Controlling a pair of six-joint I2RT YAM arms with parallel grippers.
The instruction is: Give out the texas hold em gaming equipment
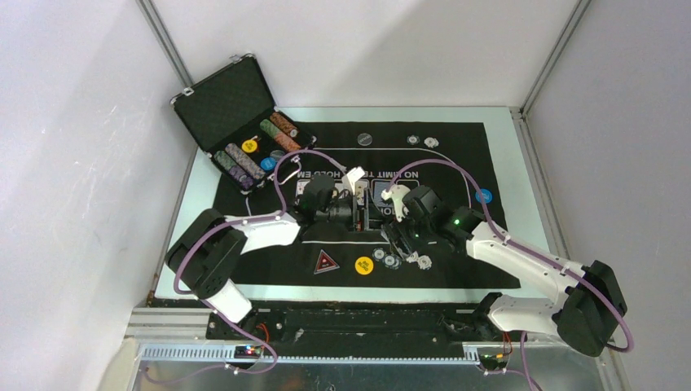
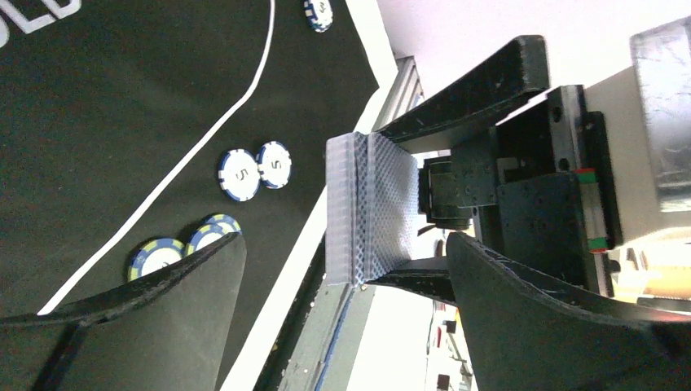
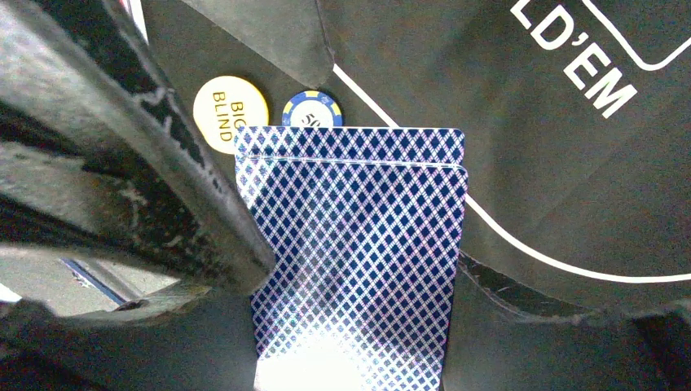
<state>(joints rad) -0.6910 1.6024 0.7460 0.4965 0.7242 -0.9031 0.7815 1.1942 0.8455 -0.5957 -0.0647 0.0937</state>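
Observation:
My right gripper (image 3: 371, 281) is shut on a small stack of blue-backed playing cards (image 3: 358, 212), held above the mat. In the left wrist view the same cards (image 2: 371, 204) show at a slant, and my left gripper (image 2: 344, 243) stands open just short of them, one finger on each side. Both grippers meet over the middle of the mat (image 1: 364, 213) (image 1: 391, 224). Near the front edge lie small poker chips (image 1: 383, 259), a yellow disc (image 1: 364, 265) and the red-black triangle marker (image 1: 327, 261). A blue disc (image 1: 484, 196) lies at the right and a black disc (image 1: 364, 139) at the far side.
The black metal-edged case (image 1: 236, 122) stands open at the far left, with rows of chips in it. Two more chips (image 1: 422, 142) lie at the mat's far edge. The black mat (image 1: 456, 163) covers most of the table; white walls close in on three sides.

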